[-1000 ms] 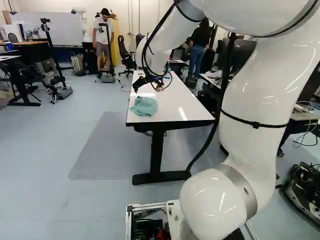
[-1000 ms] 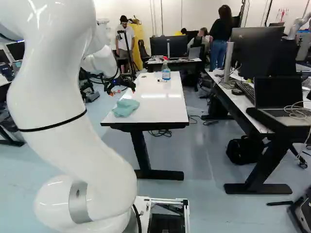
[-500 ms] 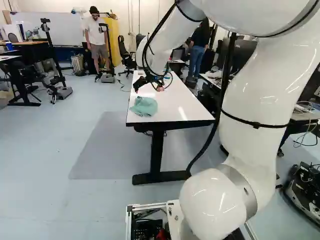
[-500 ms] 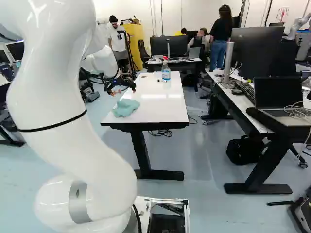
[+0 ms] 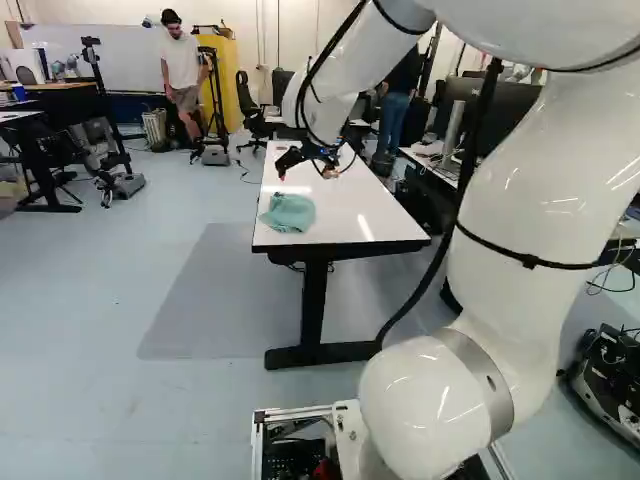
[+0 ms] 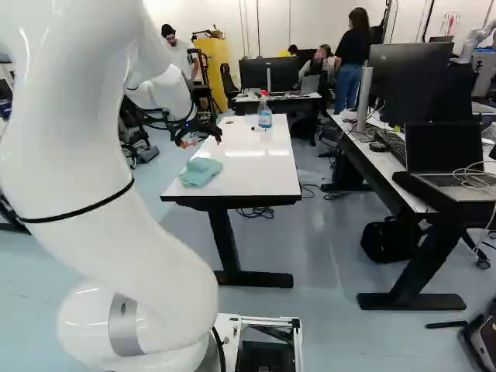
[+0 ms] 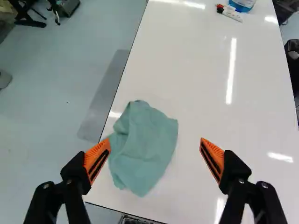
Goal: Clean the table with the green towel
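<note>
Central table ×1 | towel ×1, near left on it | spray bottle ×1, far end | gripper ×1, orange pads ×2 | right: keyboard ×1, black bag ×1 | far left: whiteboard ×1 | markers by bottle, count unclear

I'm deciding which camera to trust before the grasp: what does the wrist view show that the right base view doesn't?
Only the wrist view: the fingers seen clearly as a pair, standing wide open, with their ribbed orange pads exposed and one pad overlapping the towel's edge in view.

Only the right base view: the spray bottle's red head, the black table leg, the open laptop on the neighbouring desk.

Both: the crumpled green towel near a corner of the white table, the bottle's blue lower part and a marker.
</note>
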### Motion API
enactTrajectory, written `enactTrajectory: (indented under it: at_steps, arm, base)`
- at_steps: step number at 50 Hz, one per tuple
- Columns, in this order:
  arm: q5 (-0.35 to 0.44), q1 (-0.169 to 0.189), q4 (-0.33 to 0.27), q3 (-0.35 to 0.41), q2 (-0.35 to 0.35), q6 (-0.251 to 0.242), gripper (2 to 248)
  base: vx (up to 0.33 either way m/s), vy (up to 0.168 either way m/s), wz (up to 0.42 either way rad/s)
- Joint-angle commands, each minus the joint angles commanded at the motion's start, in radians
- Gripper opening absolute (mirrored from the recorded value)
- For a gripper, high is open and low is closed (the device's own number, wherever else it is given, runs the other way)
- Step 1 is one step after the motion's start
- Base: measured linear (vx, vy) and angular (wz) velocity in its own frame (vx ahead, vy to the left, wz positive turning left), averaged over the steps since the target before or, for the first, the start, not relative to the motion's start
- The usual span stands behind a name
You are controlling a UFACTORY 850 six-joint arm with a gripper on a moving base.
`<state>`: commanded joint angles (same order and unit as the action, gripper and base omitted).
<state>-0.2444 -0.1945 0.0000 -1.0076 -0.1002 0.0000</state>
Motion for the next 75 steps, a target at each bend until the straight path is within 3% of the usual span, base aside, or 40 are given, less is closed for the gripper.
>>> enactTrajectory:
  at_steps: [50,75]
  arm:
    - [0.000,0.157,0.000,0.159,0.154,0.000,247]
    - [0.033,0.158,0.000,0.181,0.161,0.000,247]
  base:
    - [0.000,0.000,0.000]
    - [0.000,0.000,0.000]
